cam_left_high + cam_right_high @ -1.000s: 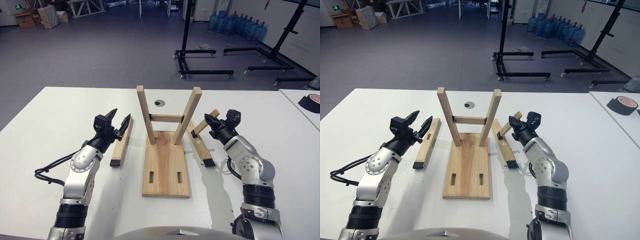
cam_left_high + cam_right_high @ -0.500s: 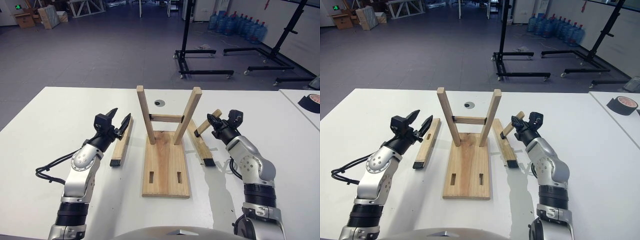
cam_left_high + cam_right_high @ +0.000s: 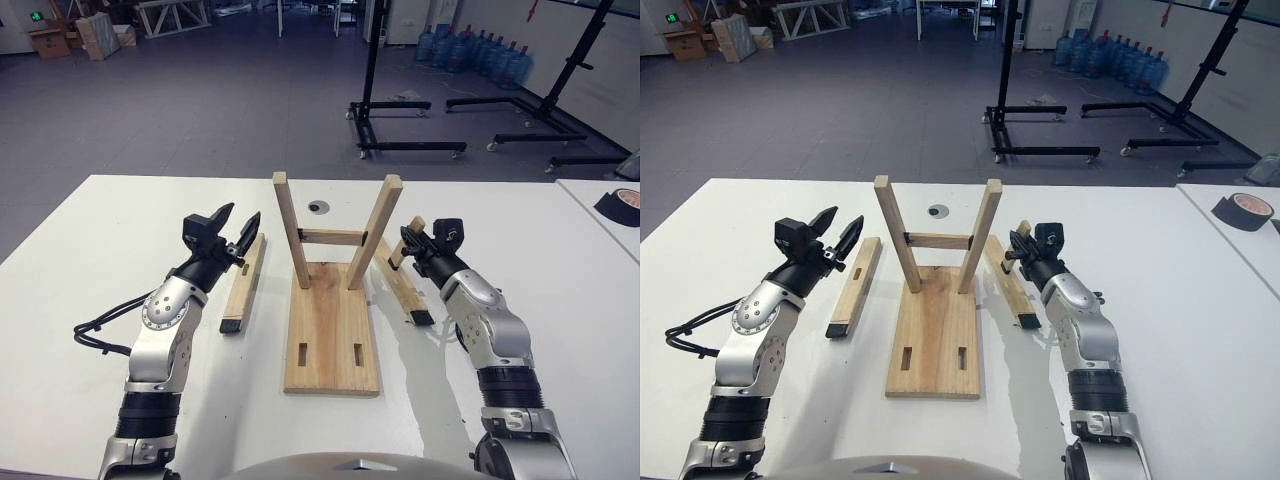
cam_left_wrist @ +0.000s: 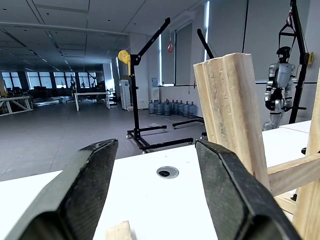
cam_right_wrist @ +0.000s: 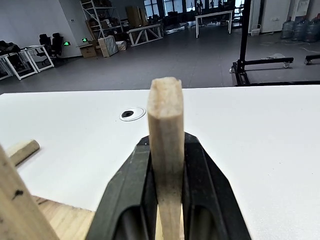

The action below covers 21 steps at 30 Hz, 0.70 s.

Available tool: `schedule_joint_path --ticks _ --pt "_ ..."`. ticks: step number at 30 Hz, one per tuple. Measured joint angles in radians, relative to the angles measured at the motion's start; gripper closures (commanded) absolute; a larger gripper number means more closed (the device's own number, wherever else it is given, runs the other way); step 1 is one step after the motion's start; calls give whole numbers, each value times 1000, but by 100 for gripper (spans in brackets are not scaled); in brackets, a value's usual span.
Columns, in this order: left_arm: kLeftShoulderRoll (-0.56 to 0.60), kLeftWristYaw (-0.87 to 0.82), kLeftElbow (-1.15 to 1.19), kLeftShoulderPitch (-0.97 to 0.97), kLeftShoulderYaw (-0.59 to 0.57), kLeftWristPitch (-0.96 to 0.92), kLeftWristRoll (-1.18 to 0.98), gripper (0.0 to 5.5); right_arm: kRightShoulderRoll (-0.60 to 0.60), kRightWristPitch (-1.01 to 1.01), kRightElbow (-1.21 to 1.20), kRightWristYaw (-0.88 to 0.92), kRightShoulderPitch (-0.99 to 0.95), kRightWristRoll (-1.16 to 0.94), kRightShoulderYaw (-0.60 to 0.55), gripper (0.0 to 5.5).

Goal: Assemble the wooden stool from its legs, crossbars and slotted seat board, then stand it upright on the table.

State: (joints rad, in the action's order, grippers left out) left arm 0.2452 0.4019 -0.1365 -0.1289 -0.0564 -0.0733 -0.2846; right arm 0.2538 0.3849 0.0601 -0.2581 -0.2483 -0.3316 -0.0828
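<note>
White table (image 3: 100,230), items near to far.
- Slotted seat board (image 3: 330,335): flat, two open slots (image 3: 302,352) at near end.
- Left gripper (image 3: 240,218): fingers spread wide, holding nothing, poised over far end of loose leg (image 3: 240,290) lying left of board.
- Second loose leg (image 3: 405,290): flat, just right of board.
- Right gripper (image 3: 412,241): clamped on short wooden bar (image 5: 166,130), beside right upright.
- Two upright legs (image 3: 291,228), (image 3: 375,230): seated at board's far end, joined by crossbar (image 3: 333,237).
- Cable hole (image 3: 318,206).
- Tape roll (image 3: 622,203): neighbouring table.
- Black wheeled stands (image 3: 405,105), water bottles (image 3: 475,45): room behind.
</note>
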Motion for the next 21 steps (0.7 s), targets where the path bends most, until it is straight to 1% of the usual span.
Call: schedule_joint_path --ticks 5,9,12,17,21 --pt "0 -3 0 2 0 0 4 268 58 28 1 -57 -12 37 53 510" --pt "-1 -14 -7 21 0 0 11 268 107 75 -6 -97 -26 39 61 510" --pt "-1 -14 -25 54 0 0 11 268 147 141 -60 -123 -11 29 49 510" --pt "-3 -31 -61 97 0 0 16 268 243 312 -170 -179 11 -24 6 510" --pt "-13 -44 -73 110 4 0 21 268 256 371 -189 -182 5 -43 -9 510"
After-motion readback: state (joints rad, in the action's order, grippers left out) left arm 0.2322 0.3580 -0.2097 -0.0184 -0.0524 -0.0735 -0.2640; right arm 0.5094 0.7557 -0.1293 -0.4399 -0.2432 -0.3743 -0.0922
